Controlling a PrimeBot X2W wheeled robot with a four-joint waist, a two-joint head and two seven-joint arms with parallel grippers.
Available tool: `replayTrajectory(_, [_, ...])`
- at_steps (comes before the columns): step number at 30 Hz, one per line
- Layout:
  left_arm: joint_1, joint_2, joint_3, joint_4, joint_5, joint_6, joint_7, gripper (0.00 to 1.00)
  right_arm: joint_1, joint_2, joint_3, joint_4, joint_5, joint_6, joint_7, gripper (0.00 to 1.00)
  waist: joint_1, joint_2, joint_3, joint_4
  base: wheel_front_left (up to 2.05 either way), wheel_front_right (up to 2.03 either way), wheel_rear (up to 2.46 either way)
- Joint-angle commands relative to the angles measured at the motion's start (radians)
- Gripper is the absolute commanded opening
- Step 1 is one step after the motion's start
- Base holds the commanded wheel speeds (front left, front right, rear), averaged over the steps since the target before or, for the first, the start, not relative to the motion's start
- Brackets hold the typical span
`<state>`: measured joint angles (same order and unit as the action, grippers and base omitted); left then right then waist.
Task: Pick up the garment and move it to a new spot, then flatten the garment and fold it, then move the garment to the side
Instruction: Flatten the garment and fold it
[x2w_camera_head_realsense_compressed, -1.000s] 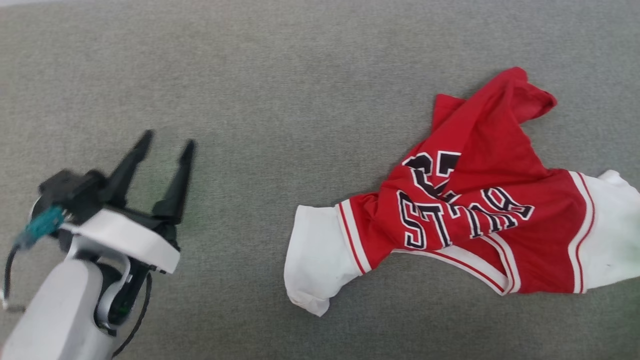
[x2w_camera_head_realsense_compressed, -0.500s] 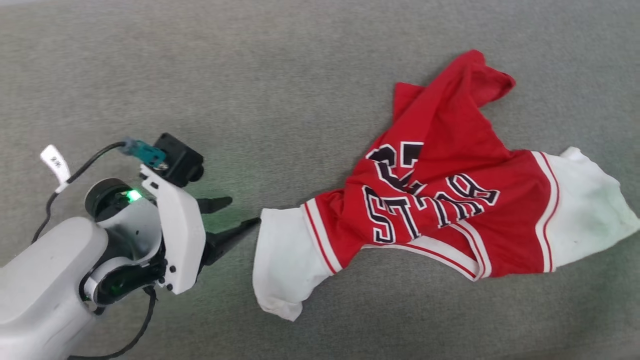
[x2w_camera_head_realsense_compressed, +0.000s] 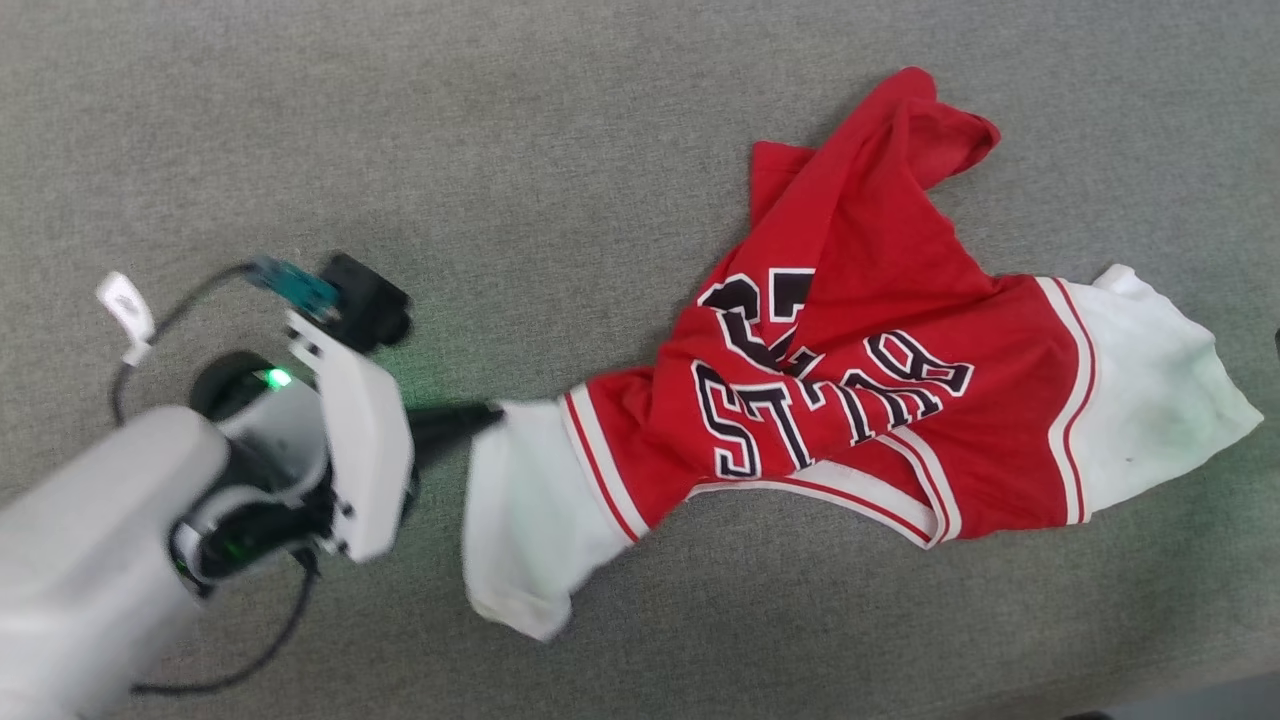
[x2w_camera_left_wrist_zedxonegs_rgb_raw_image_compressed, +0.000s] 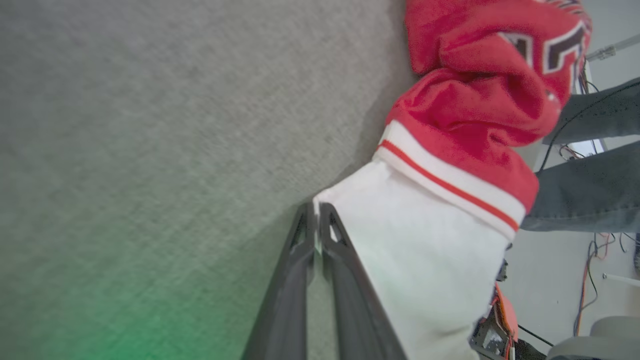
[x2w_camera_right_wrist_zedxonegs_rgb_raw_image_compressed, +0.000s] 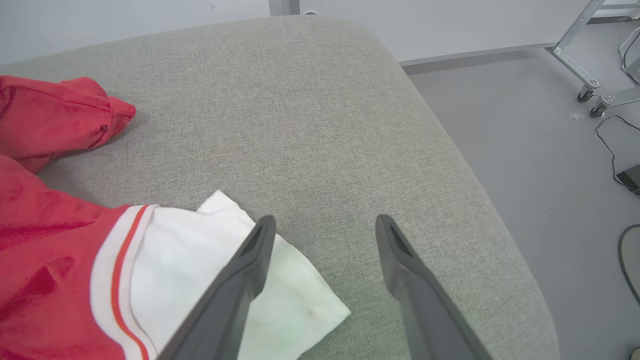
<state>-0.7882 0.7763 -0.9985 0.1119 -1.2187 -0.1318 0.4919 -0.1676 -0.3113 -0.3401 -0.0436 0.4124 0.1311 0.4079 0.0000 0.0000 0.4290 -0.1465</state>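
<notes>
Left gripper (x2w_camera_left_wrist_zedxonegs_rgb_raw_image_compressed: 316, 222) slid up to garment (x2w_camera_head_realsense_compressed: 850, 330), now pinching its white end (long way runs off toward spread right gripper (x2w_camera_right_wrist_zedxonegs_rgb_raw_image_compressed: 325, 220)).

The jersey (x2w_camera_head_realsense_compressed: 870, 300) is soft cloth. The cushion (x2w_camera_head_realsense_compressed: 500, 150) is coarse, matt grey weave. The left gripper (x2w_camera_left_wrist_zedxonegs_rgb_raw_image_compressed: 315, 215) has matt dark plastic fingers (x2w_camera_left_wrist_zedxonegs_rgb_raw_image_compressed: 350, 290) and a smooth white shell (x2w_camera_head_realsense_compressed: 360, 440).
</notes>
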Motion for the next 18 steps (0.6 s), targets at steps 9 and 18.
replayTrajectory(9, [-0.161,0.077,0.087,0.236,0.029,0.003,-0.167,0.00,-0.051,0.013,0.029,0.021,-0.016,-0.001,-0.040,1.00,0.0000,0.0000,0.012,0.015,0.00,0.00,0.00])
replayTrajectory(18, [-0.277,0.095,0.077,0.520,0.152,0.016,-0.220,0.00,-0.084,0.003,0.088,0.031,-0.026,-0.001,-0.052,1.00,0.0000,0.0000,0.020,0.002,0.00,0.00,0.00])
